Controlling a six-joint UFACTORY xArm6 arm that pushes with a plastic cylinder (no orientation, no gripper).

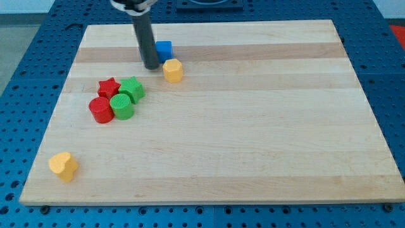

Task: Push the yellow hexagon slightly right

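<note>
Yellow hexagon (pixel 173 70) sits just right of our tip (pixel 152 66), blue block (pixel 164 50) close behind. No hand here, only the bare rod. We'd shove rightward through its centre, briefly, staying clear of blue.

My tip (pixel 151 66) sits near the board's (pixel 253 158) upper left; hexagon (pixel 173 70) just to its right, cube (pixel 164 50) up and right. A four-block cluster (pixel 117 99) lies below-left, a lone heart (pixel 63 166) far down-left.
</note>
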